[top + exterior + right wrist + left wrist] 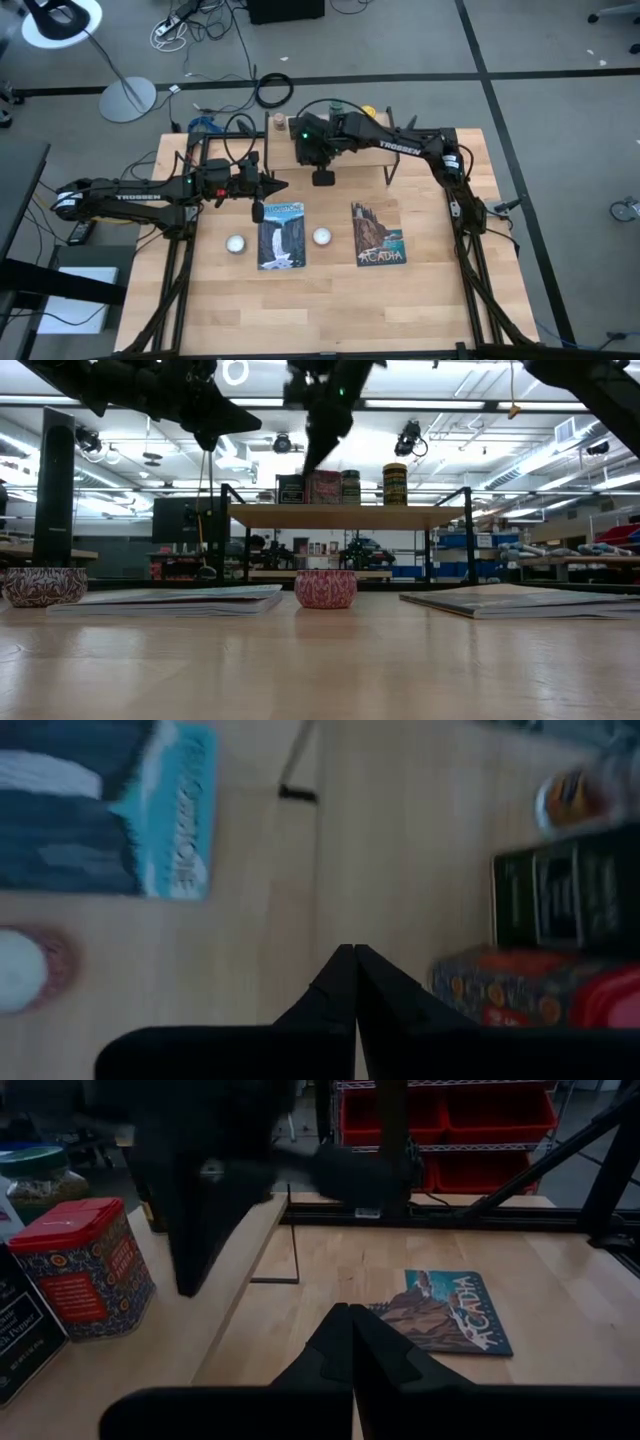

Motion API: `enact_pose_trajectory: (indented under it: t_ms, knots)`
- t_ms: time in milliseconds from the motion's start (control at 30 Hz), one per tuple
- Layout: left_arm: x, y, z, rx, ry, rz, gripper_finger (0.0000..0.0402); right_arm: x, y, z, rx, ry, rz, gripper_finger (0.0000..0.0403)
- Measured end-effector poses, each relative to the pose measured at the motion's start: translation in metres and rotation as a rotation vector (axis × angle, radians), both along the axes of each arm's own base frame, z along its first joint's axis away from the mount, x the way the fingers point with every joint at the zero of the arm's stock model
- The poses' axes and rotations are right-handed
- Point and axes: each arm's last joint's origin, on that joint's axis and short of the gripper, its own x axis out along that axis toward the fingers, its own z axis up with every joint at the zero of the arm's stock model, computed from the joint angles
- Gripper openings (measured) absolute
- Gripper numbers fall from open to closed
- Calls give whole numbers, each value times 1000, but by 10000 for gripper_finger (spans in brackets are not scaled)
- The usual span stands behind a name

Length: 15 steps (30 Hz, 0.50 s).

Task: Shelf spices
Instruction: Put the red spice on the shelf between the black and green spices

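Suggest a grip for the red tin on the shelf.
Come from above and pinch the red tin by its front and back walls, below the lid. It stands upright on the shelf with the dark tin and green jar close on either side, so those flat faces look freest.

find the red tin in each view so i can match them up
High view: hidden under the right arm at the shelf.
Low view: red tin on the shelf top, between the dark tin and the green jar.
Left wrist view: at left.
Right wrist view: lower right.
Shared landmark: the dark tin beside it.
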Motion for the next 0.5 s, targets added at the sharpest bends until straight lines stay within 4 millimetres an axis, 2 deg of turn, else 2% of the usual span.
enact_pose_trajectory:
  t_ms: [200, 267, 367, 500]
  knots:
    - [0, 0, 0, 4, 0, -1, 1, -3, 43, 40, -136, -45, 35, 0]
    - [0, 0, 0, 4, -1, -1, 1, -12, 58, 53, -207, -62, 57, 0]
    - [0, 0, 0, 4, -1, -1, 1, -29, 76, 83, -288, -135, 44, 0]
    - [0, 0, 2, 9, -18, 11, 1, -58, 91, 123, -356, -257, 8, 0]
